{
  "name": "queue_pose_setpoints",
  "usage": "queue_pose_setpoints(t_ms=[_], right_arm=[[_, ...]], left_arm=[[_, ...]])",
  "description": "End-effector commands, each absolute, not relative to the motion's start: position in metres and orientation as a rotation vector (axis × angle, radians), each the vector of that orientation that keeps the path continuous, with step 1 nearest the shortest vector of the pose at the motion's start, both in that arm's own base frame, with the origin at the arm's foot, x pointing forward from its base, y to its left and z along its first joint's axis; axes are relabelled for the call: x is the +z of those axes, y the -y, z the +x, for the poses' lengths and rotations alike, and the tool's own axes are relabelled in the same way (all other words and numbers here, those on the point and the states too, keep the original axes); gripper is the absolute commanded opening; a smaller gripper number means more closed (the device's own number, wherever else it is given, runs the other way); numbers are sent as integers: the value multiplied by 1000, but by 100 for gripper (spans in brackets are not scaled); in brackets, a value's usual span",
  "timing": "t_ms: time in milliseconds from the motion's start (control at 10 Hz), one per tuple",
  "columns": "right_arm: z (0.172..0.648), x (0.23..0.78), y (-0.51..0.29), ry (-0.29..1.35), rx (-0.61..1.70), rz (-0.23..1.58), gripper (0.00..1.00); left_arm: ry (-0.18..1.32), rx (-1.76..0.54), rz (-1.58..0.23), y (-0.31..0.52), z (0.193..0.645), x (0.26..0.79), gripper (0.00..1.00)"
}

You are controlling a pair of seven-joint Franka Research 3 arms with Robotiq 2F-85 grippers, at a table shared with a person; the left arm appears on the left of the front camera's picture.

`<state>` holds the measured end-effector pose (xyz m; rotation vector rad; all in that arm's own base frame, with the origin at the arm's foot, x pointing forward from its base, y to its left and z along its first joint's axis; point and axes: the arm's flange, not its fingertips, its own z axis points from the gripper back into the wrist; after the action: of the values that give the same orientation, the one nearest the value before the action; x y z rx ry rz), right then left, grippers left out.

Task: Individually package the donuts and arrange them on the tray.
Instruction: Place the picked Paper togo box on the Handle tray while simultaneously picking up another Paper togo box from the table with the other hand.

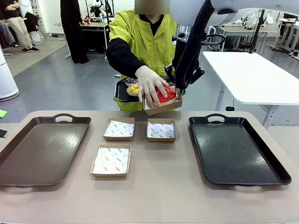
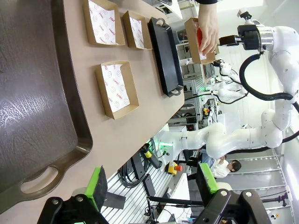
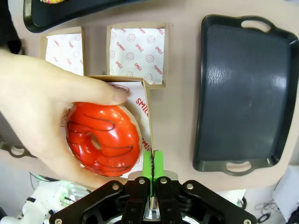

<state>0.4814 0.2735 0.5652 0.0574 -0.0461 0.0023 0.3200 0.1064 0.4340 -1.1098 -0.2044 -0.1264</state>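
My right gripper (image 3: 153,156) is pinched flat on the wall of the shallow brown cardboard box with white printed paper (image 3: 142,100). The rectangular black plastic tray (image 3: 243,88) lies on my right arm's side, nearer me than the box. The person's hand (image 3: 37,102) presses 1 glossy red ring donut (image 3: 103,137) into it. My left gripper (image 2: 152,184) hangs spread and empty, well apart.

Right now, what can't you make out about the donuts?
- Donuts on small black tray: front view, person's hand and held brown cardboard box cover most; count unclear.
- Yellow ring donut: right wrist view, top edge cuts it.
- Glossy red ring donut: hand covers its rim there.
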Motion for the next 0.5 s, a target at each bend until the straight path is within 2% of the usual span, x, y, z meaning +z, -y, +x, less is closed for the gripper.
queue_pose_setpoints(t_ms=[0, 400], right_arm=[[477, 562, -270, 48, -13, 54, 0], [481, 565, -273, 46, 2, 57, 1]], left_arm=[[220, -145, -1122, -108, 320, 434, 100], [204, -126, -1110, -106, 320, 434, 100]])
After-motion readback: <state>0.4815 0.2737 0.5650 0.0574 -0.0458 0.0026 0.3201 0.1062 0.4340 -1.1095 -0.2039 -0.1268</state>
